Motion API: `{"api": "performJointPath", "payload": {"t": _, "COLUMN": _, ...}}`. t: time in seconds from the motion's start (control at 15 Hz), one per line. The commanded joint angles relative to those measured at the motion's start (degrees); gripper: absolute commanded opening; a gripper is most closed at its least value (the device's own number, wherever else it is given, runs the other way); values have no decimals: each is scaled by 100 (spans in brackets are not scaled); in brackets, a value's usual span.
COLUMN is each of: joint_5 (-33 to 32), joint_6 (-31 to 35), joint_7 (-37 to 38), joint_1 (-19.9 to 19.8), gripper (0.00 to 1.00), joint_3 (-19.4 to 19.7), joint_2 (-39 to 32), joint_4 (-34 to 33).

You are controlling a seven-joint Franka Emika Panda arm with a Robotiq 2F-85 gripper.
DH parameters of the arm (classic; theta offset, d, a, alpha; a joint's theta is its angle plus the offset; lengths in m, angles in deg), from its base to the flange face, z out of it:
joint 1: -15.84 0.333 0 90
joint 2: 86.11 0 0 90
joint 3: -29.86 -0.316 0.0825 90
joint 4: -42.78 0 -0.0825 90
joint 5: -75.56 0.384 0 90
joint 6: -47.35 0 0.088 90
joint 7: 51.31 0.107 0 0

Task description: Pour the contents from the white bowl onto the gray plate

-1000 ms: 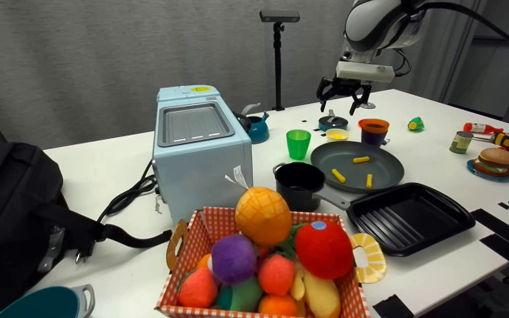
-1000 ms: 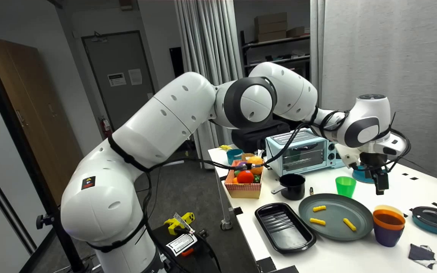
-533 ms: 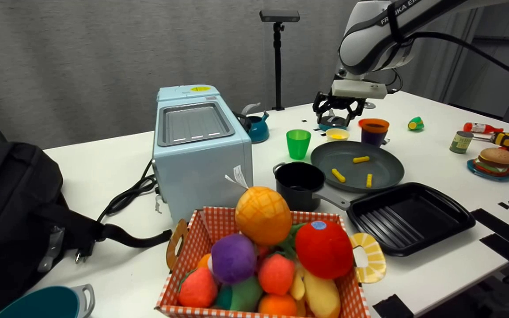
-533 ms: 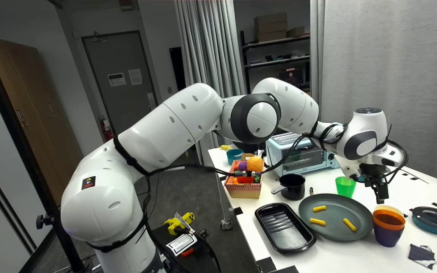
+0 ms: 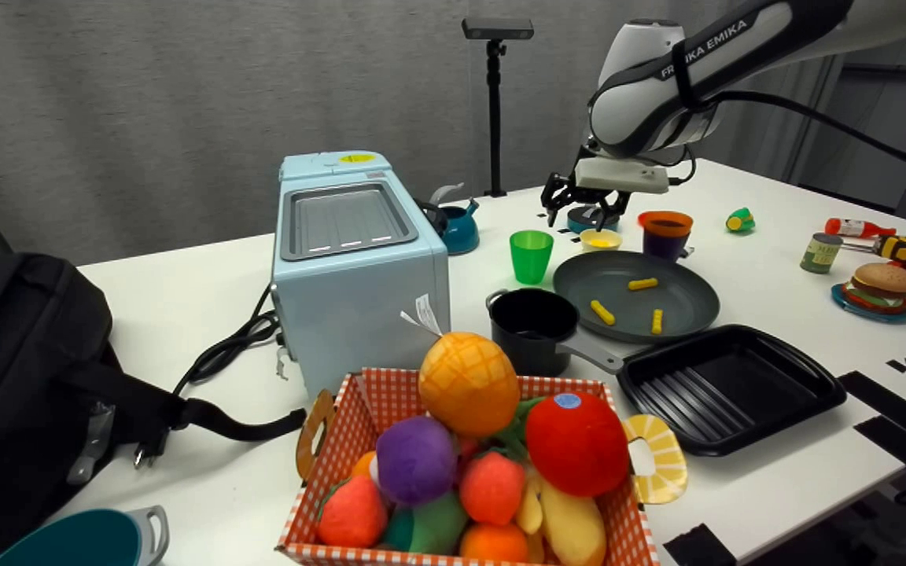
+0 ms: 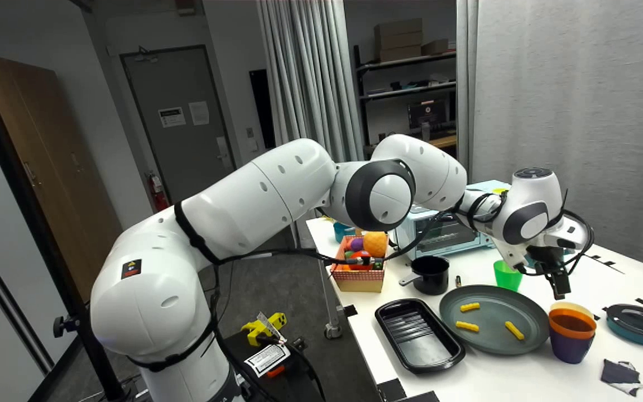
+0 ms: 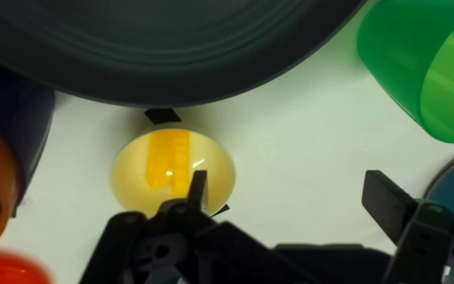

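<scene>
Nearest in an exterior view, a red-checked basket (image 5: 390, 391) full of toy fruit (image 5: 417, 461) stands on the table (image 5: 170, 303), with a black backpack (image 5: 24, 362) to its left. Just beyond the basket come a light blue toaster oven (image 5: 362, 306), a black pot (image 5: 517, 354) with a gray handle and, farther right, a black ridged tray (image 5: 736, 389). Behind pot and tray lies the large gray plate (image 5: 632, 304), flat on the table, with 3 yellow fries (image 5: 642, 284) scattered over it, apart from each other. A green cup (image 5: 531, 259) stands upright to the left of the plate. On the plate's far side, just beside the rim but apart from it, the white bowl (image 7: 216, 169) sits upright; the wrist view shows more yellow fries (image 7: 180, 159) in it, at least 2, side by side. Near the bowl, an orange cup (image 6: 572, 332) is nested in a purple cup (image 6: 571, 350). The end effector (image 5: 576, 223) hangs low by the bowl, released, its 2 fingers (image 7: 386, 207) spread wide; in the wrist view 1 of them hides part of the bowl's edge, and I cannot tell whether it touches. Beyond are a blue dish (image 6: 642, 325) with a dark top, a blue kettle (image 5: 462, 229), a camera (image 5: 498, 29) on a black stand (image 5: 494, 110) and, farthest back, a gray curtain (image 5: 185, 102).
</scene>
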State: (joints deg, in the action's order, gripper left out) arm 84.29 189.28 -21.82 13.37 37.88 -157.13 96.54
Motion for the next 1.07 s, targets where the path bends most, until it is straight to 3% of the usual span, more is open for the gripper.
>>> {"api": "performJointPath", "payload": {"t": 0.0, "joint_5": -121, "joint_6": 179, "joint_7": -3, "joint_1": -24, "gripper": 100, "joint_3": 46, "joint_2": -575, "joint_4": -804}}
{"api": "performJointPath", "payload": {"t": 0.33, "joint_5": -192, "joint_6": 203, "joint_7": 51, "joint_1": -82, "gripper": 100, "joint_3": 172, "joint_2": -934, "joint_4": -1163}}
{"api": "performJointPath", "payload": {"t": 0.47, "joint_5": -217, "joint_6": 160, "joint_7": 110, "joint_1": -102, "gripper": 94, "joint_3": 243, "joint_2": -1049, "joint_4": -1293}}
{"api": "performJointPath", "payload": {"t": 0.53, "joint_5": -226, "joint_6": 145, "joint_7": 119, "joint_1": -117, "gripper": 77, "joint_3": 267, "joint_2": -1099, "joint_4": -1347}}
{"api": "performJointPath", "payload": {"t": 0.6, "joint_5": -236, "joint_6": 142, "joint_7": 128, "joint_1": -129, "gripper": 67, "joint_3": 286, "joint_2": -1148, "joint_4": -1408}}
{"api": "performJointPath", "payload": {"t": 1.0, "joint_5": -331, "joint_6": 106, "joint_7": 202, "joint_1": -168, "gripper": 21, "joint_3": 374, "joint_2": -1379, "joint_4": -1758}}
